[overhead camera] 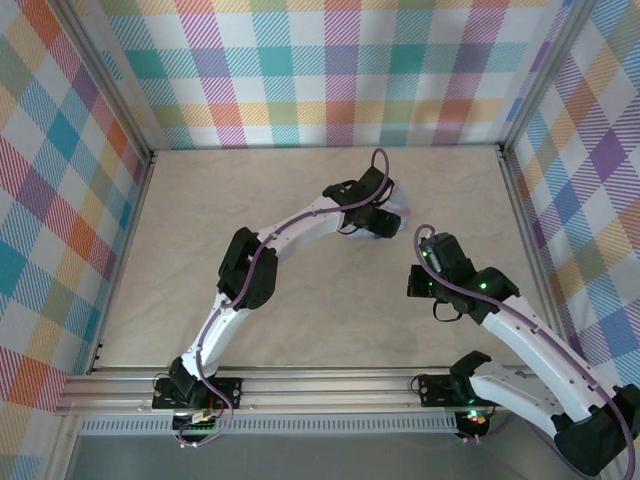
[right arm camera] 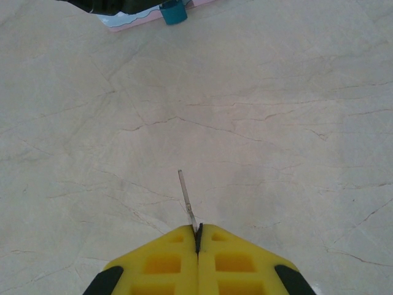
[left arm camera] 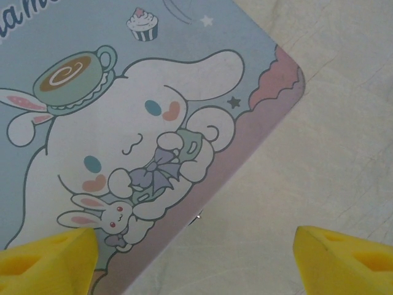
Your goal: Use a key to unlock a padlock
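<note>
While pinched in right fingers, key tip-forward, slightly leftward; left fingers apart.

tin box lid | partial dark blue lettering at top-left edge | reads perhaps "ama" | cut off by frame

One key, a thin metal sliver. One padlock, small and blue. One tin box, pale blue with a cartoon print. One counter under them all. Two robot arms: the left arm and the right arm. Two grippers, the left gripper and the right gripper, each with two yellow fingers, four in all.
</note>
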